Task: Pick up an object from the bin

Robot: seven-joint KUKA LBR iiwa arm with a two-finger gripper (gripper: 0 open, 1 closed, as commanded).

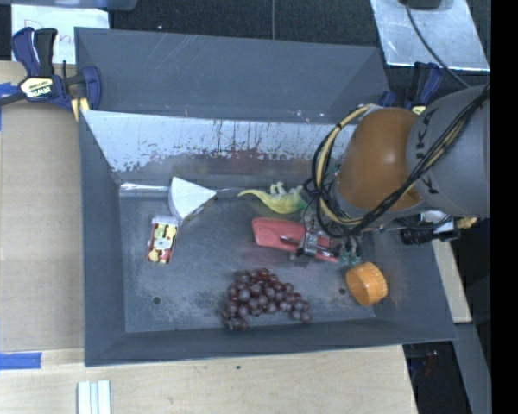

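Observation:
My gripper (pixel 318 247) is low in the bin's right half, at the right end of a flat red-pink object (pixel 273 232) lying near the middle of the floor. Just behind the gripper lies a yellow-green toy dinosaur (pixel 276 199) with its long tail pointing left. An orange cylinder (pixel 366 284) sits to the gripper's lower right. A bunch of dark purple grapes (pixel 263 298) lies in front, near the bin's front wall.
A white triangular piece (pixel 188 197) and a small packet (pixel 162 241) with red and yellow print lie on the left of the floor. The arm with its orange cover and looped cables hangs over the bin's right side.

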